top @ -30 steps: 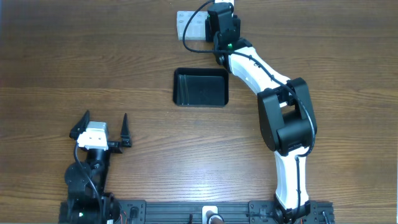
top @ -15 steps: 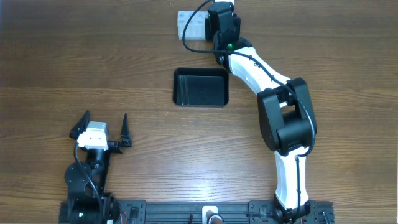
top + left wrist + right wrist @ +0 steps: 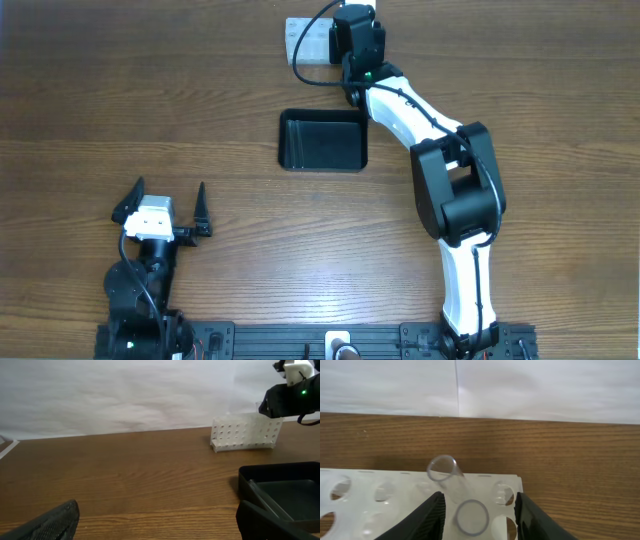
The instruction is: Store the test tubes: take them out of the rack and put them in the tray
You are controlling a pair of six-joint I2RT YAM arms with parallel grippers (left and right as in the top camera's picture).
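Right tool spread astride test tube at rack edge; left tool spread wide.

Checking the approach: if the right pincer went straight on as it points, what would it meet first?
Most likely the clear test tube between the right pincer fingers, standing in the white rack. Depth is unclear.

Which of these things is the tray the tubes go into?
On the brown wooden table, look toward the far edge, by the right arm's end. The black rectangular plastic tray lies just nearer the arms' bases than the white perforated plastic rack; it is the only dark, shallow, hole-free container.
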